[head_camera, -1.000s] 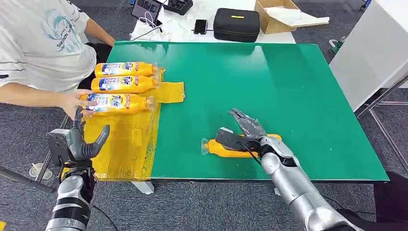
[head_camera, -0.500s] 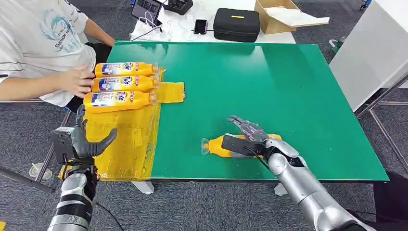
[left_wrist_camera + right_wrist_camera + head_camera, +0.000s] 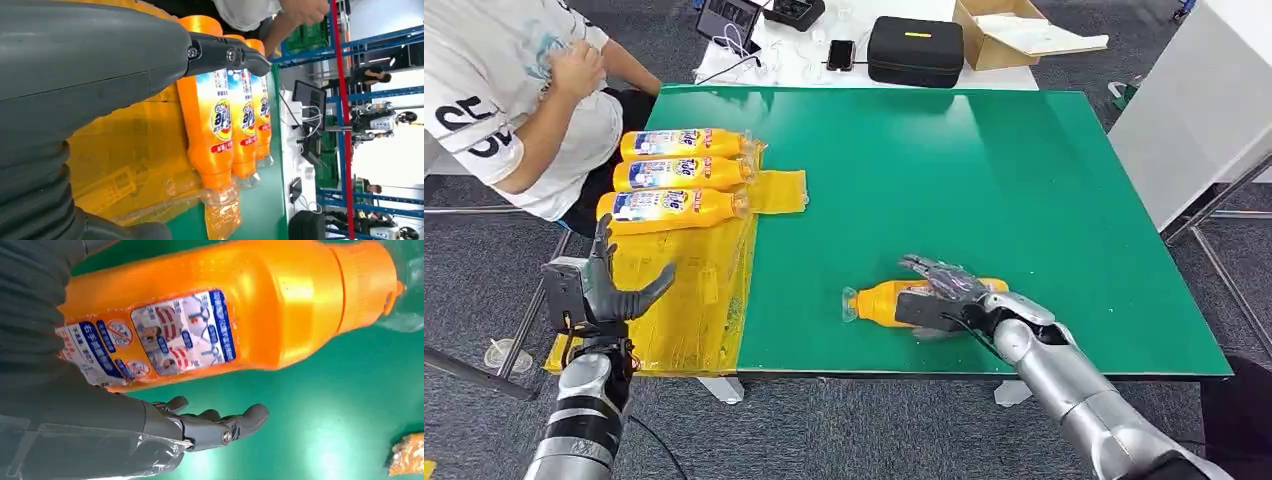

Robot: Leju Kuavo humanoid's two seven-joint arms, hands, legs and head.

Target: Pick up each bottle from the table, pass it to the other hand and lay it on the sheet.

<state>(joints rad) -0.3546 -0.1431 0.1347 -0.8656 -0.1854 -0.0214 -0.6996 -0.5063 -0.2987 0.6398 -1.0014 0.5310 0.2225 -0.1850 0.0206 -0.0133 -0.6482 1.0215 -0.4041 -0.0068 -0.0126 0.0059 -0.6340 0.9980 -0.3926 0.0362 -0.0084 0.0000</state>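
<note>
An orange bottle [image 3: 876,302] lies on its side near the front edge of the green table [image 3: 984,170], cap pointing left. My right hand [image 3: 944,293] reaches over its body, fingers on the far side and thumb on the near side. In the right wrist view the bottle [image 3: 225,315] lies in the span of the hand and the fingers [image 3: 215,427] are stretched out, apart from it. My left hand [image 3: 611,288] hovers open, fingers spread, above the near part of the yellow sheet [image 3: 689,290]. Three orange bottles [image 3: 674,208] lie side by side on the sheet's far end, also close in the left wrist view [image 3: 215,110].
A person in a white shirt [image 3: 514,110] sits at the table's left, one hand at the chest. Behind the green table stand a black case [image 3: 915,50], a cardboard box [image 3: 1014,30] and a phone [image 3: 840,54]. A white cabinet [image 3: 1204,110] is at the right.
The person's hand left the nearest bottle on the sheet and went up to the chest. My right hand sank lower over the lone bottle. My left hand shifted slightly right.
</note>
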